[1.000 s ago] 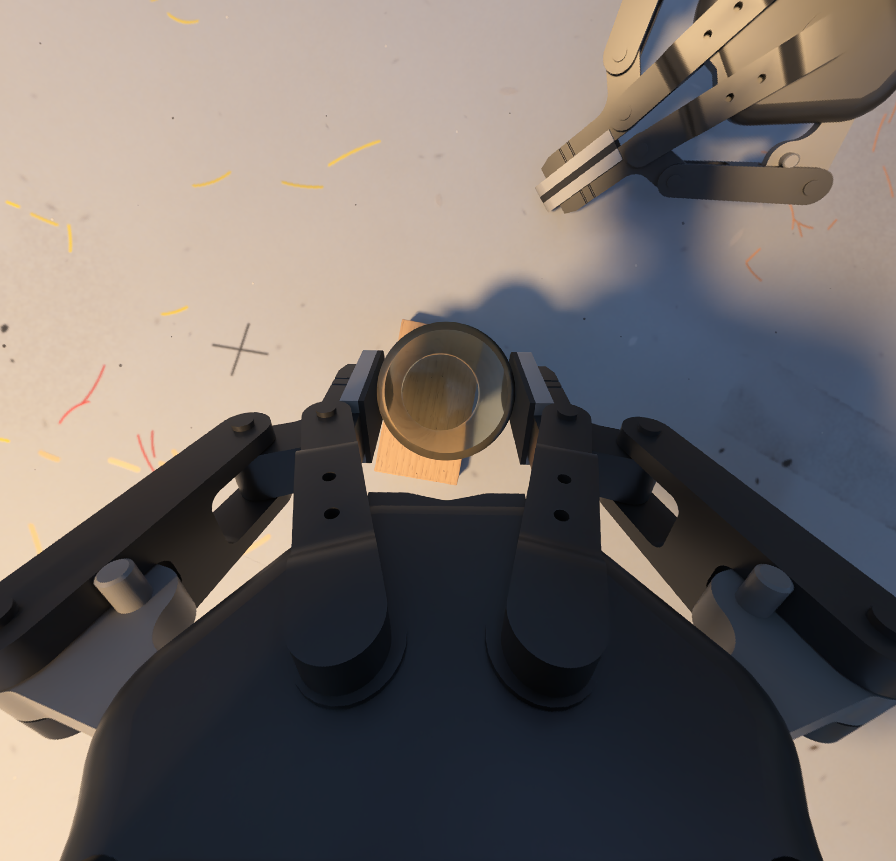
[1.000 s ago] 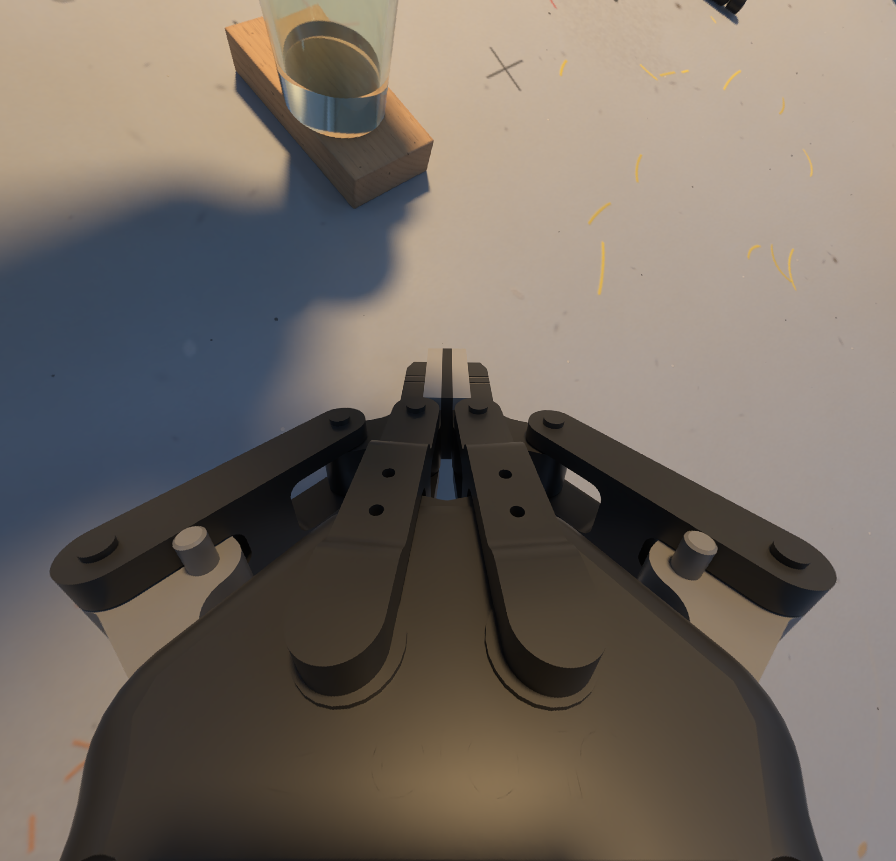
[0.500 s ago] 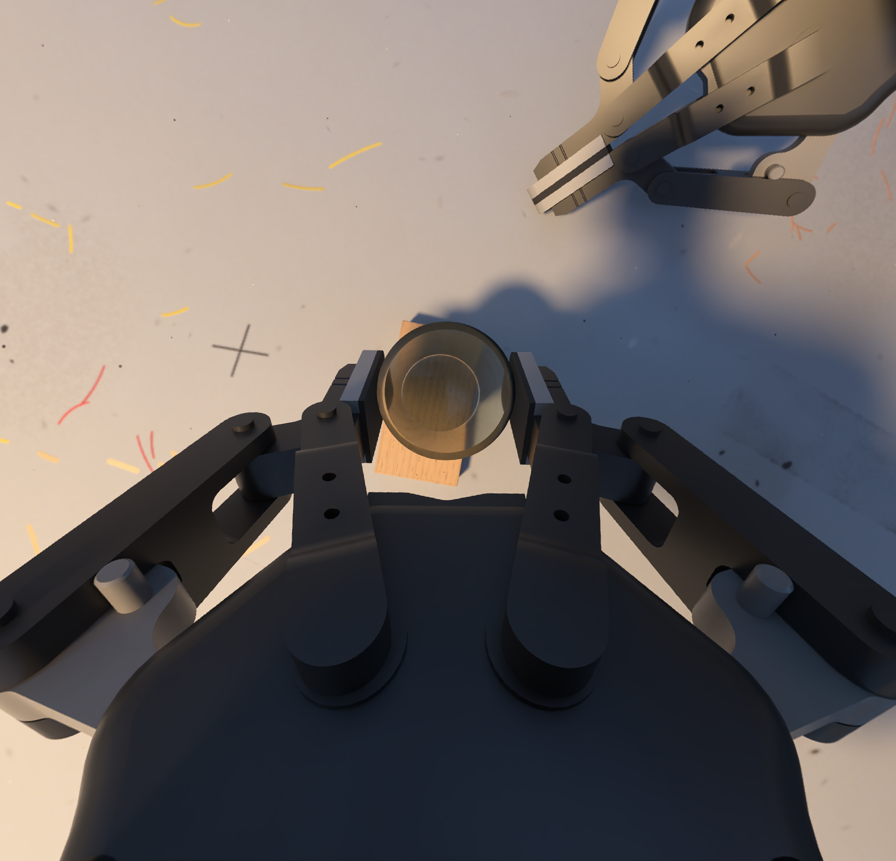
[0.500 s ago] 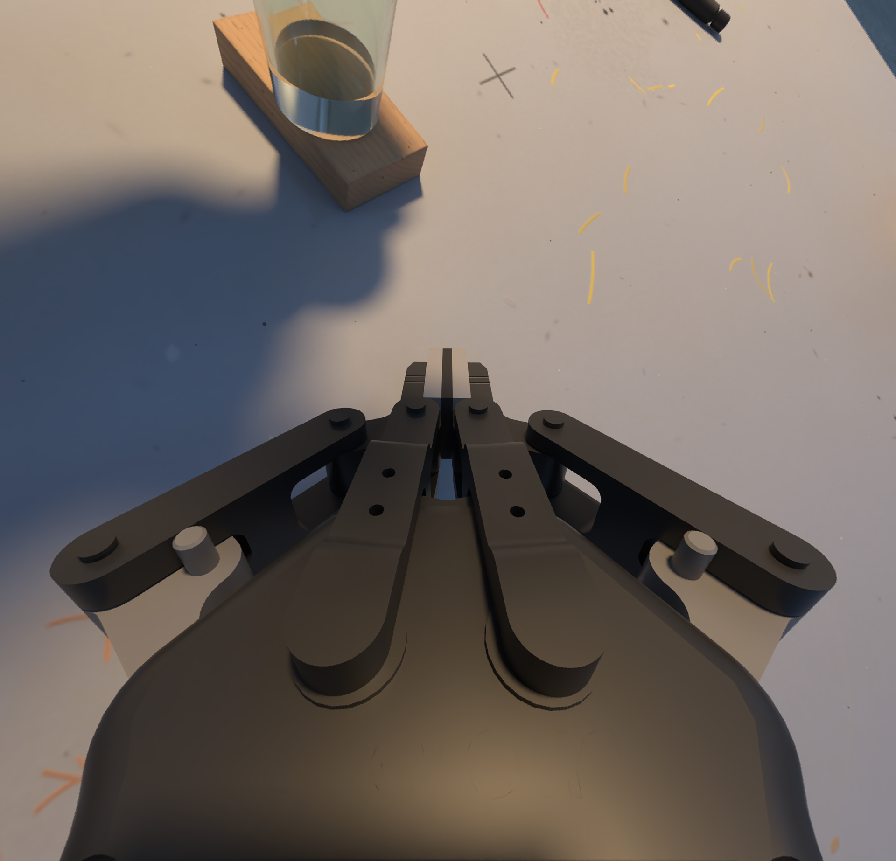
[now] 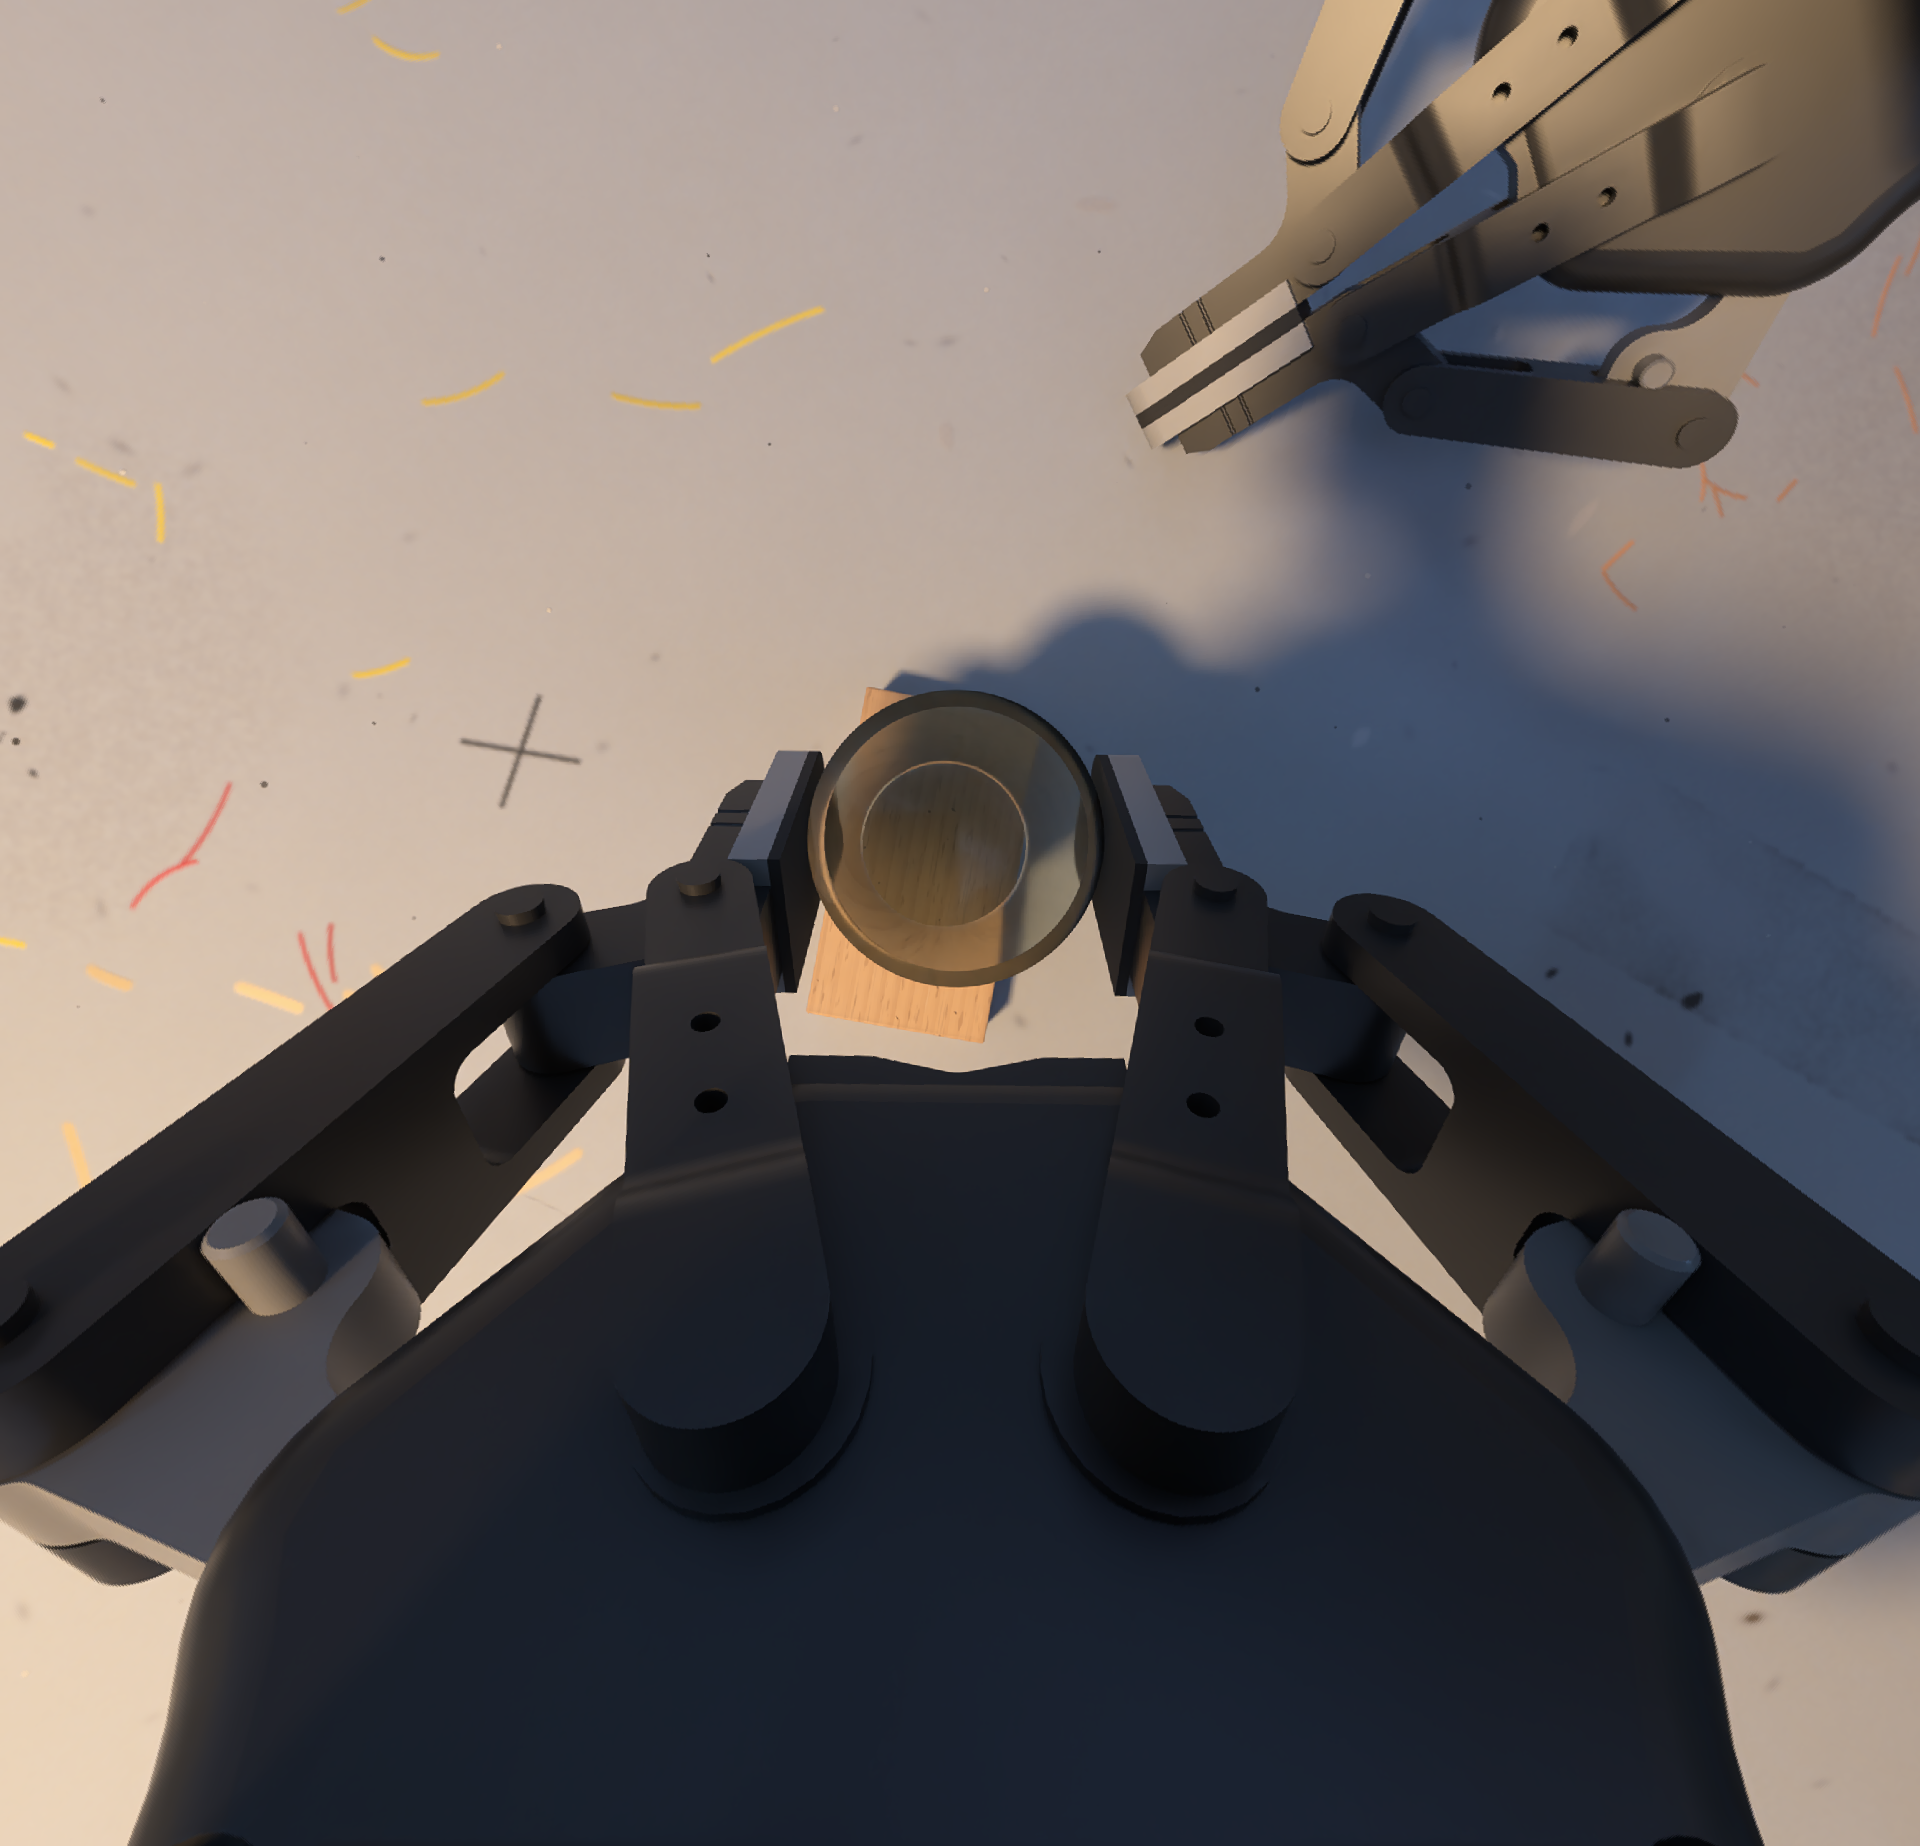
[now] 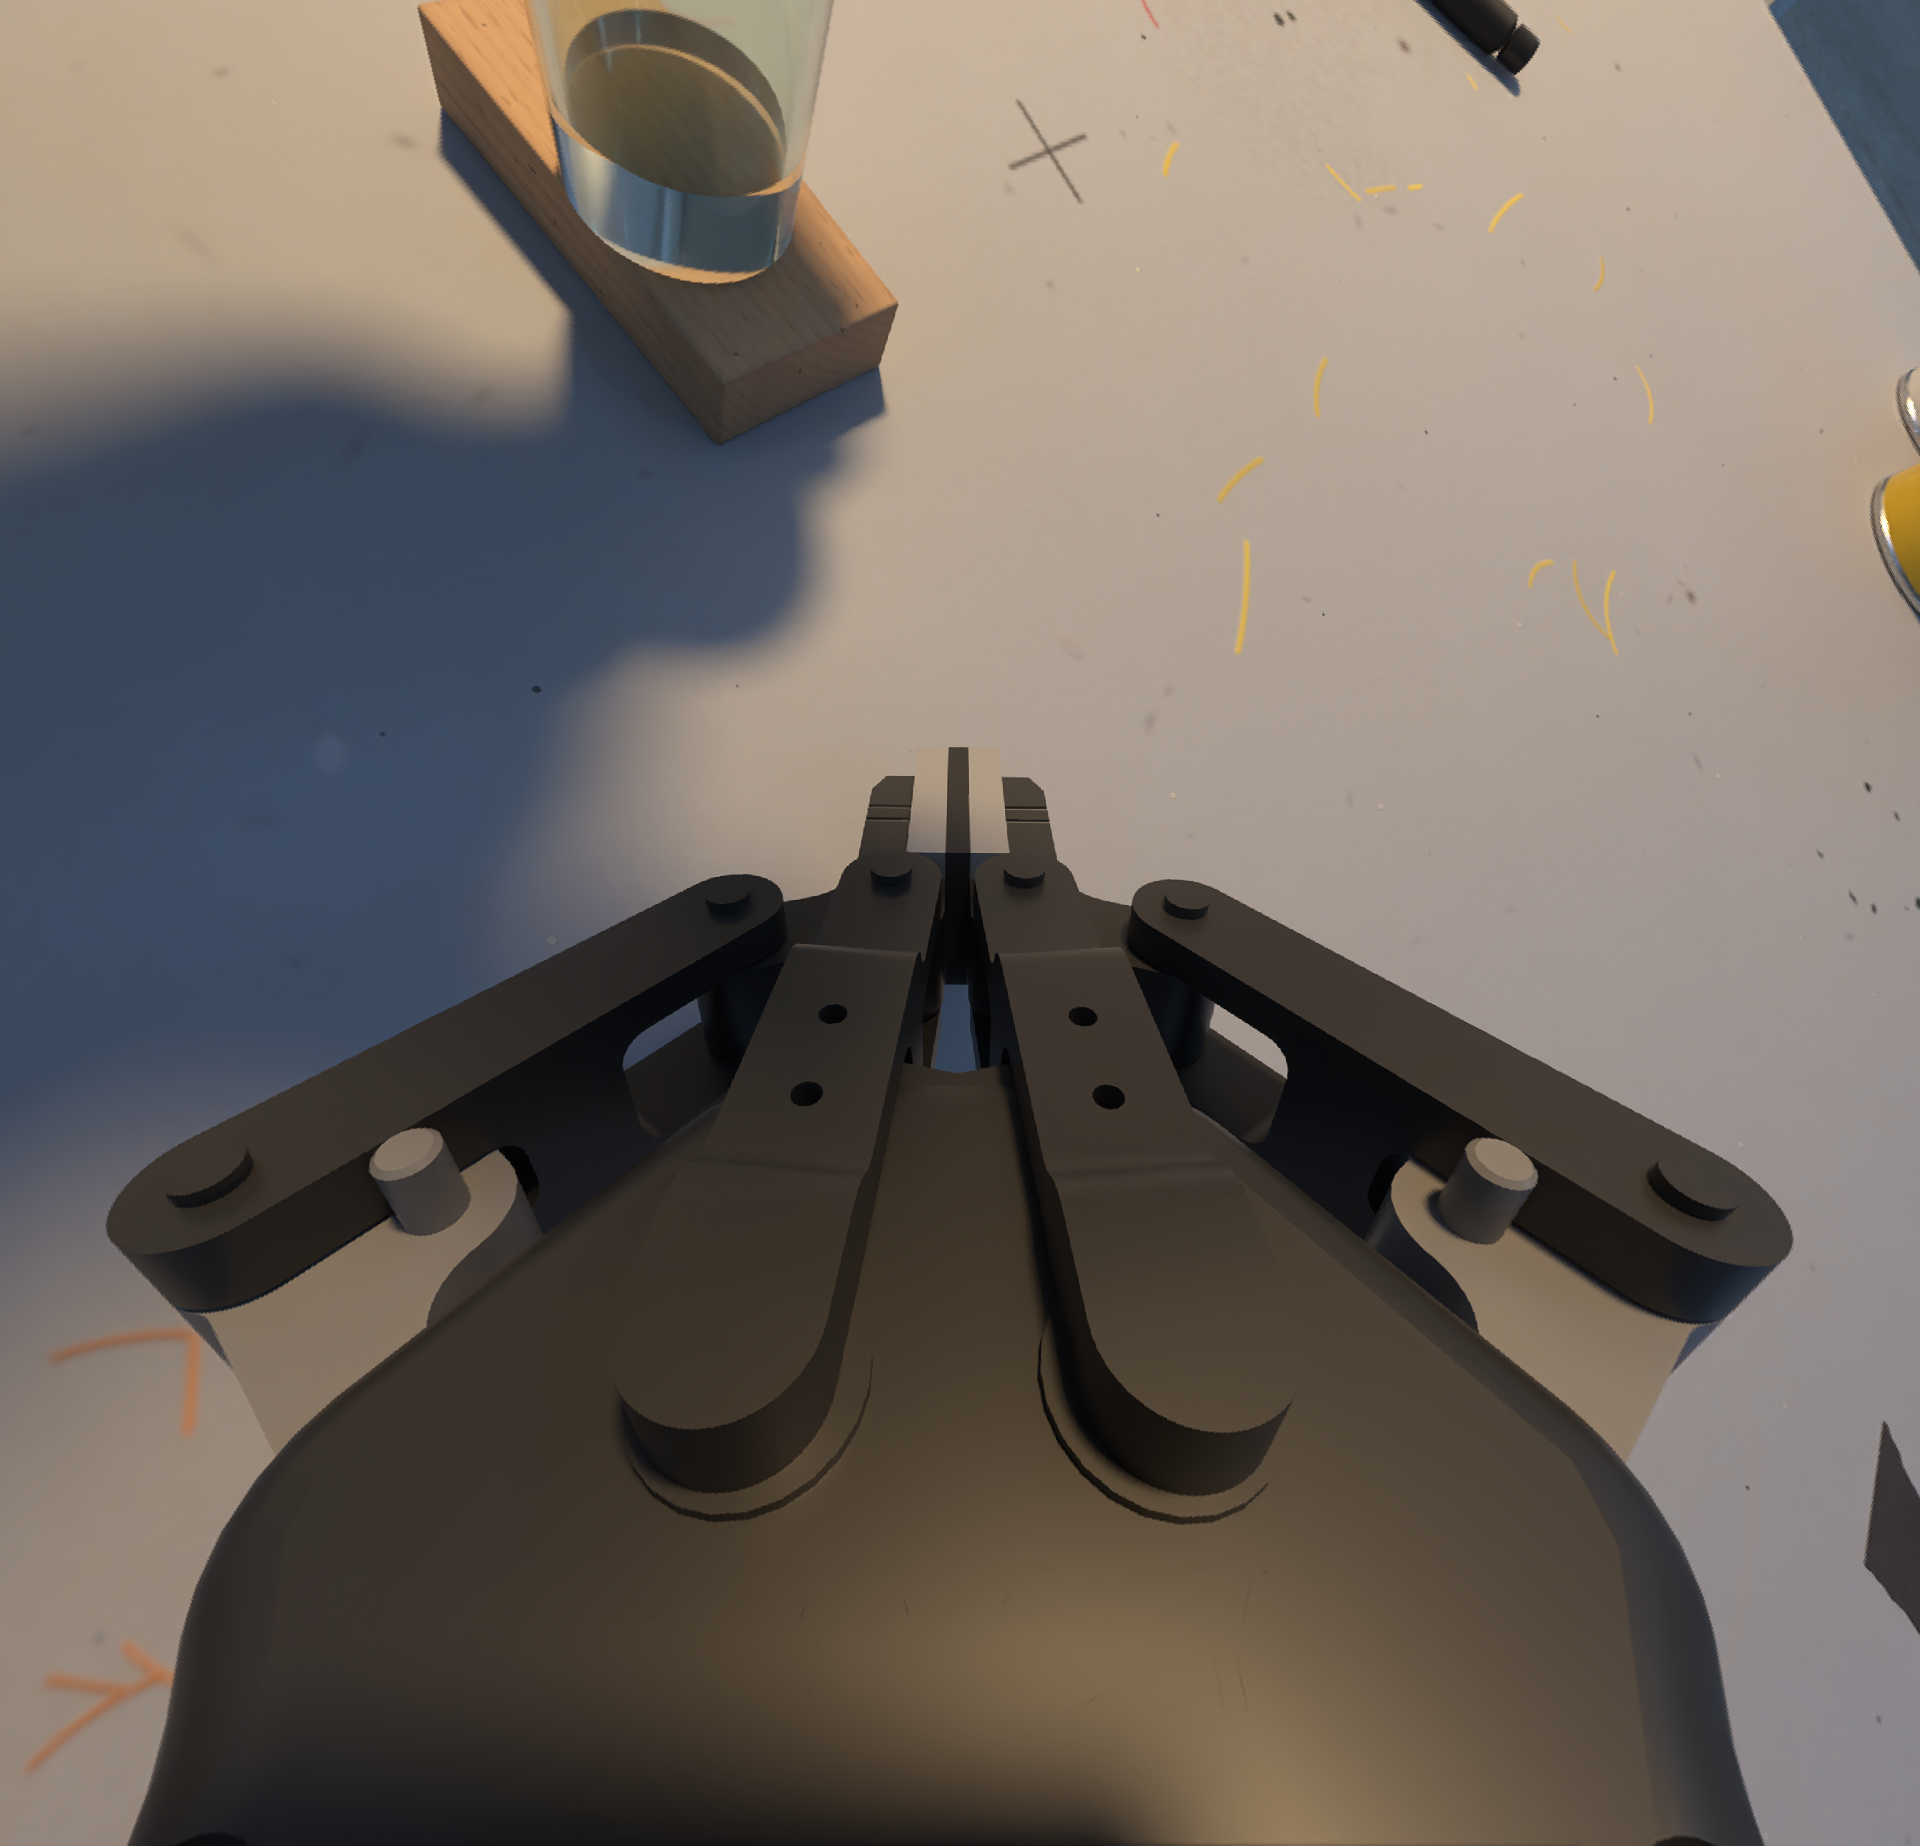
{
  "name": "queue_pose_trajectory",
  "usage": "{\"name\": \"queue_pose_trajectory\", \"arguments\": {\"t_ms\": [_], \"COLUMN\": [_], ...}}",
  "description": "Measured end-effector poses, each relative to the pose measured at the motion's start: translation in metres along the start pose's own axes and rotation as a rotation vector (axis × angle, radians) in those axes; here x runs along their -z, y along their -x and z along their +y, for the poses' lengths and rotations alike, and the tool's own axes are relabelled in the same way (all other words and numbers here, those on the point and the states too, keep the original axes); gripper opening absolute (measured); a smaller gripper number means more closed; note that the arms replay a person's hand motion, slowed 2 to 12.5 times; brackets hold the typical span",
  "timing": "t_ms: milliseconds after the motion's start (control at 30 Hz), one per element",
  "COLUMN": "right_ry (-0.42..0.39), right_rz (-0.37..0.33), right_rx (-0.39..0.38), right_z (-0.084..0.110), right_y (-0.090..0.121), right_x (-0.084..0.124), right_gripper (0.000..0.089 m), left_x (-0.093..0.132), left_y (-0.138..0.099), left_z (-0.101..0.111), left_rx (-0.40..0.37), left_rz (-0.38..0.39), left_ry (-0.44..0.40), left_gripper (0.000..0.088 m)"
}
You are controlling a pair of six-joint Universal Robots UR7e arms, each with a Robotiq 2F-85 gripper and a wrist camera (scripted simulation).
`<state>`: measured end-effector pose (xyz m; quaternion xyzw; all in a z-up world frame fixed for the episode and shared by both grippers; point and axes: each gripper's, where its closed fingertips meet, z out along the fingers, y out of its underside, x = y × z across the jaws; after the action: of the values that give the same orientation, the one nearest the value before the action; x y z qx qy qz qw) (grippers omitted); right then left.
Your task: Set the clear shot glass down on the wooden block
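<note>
Gripping the clear shot glass (image 5: 953, 840) between its fingers, the left gripper (image 5: 953, 866) holds it upright on the wooden block (image 6: 665, 227) — base touching wood. Well off from the block, the right gripper (image 6: 957, 799) is pinched closed — empty.

clear shot glass (image 6: 675, 123) stands upright on wooden block (image 6: 727, 310).

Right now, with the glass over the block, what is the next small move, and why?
Probably open the left pincer slightly. In the right wrist view the shot glass base appears to sit upright on the wooden block, within its edges. The pads seem to be at its rim. The right pincer is shut and apart.
</note>
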<state>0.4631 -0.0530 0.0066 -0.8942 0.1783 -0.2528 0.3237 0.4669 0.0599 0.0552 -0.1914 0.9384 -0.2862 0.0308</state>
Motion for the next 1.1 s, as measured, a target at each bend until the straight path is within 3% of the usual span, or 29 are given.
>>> {"name": "queue_pose_trajectory", "arguments": {"t_ms": [300,433,633,767,867,1100], "right_ry": [0.038,0.030,0.049,0.094,0.125,0.134], "right_rz": [-0.029,-0.048,-0.162,-0.207,-0.197,-0.198], "right_rx": [-0.050,-0.079,-0.150,-0.192,-0.198,-0.206], "right_z": [0.007,0.007,0.007,0.012,0.016,0.017], "right_y": [0.002,0.002,0.021,0.031,0.030,0.028], "right_x": [0.007,0.012,0.019,0.024,0.030,0.045], "right_gripper": [0.0040,0.0149,0.0231,0.0367,0.0417,0.0428], "left_x": [0.000,0.000,0.000,0.000,0.000,0.000], "left_y": [0.000,0.000,0.000,0.000,0.000,0.001], "left_z": [0.000,0.000,0.000,0.000,0.000,0.000], "left_rx": [-0.002,-0.001,-0.003,-0.005,-0.008,-0.018], "left_rz": [-0.005,-0.005,-0.004,-0.003,-0.002,0.002], "left_ry": [-0.002,-0.005,-0.012,-0.016,-0.018,-0.020], "left_gripper": [0.0449,0.0449,0.0449,0.0449,0.0449,0.0449]}}
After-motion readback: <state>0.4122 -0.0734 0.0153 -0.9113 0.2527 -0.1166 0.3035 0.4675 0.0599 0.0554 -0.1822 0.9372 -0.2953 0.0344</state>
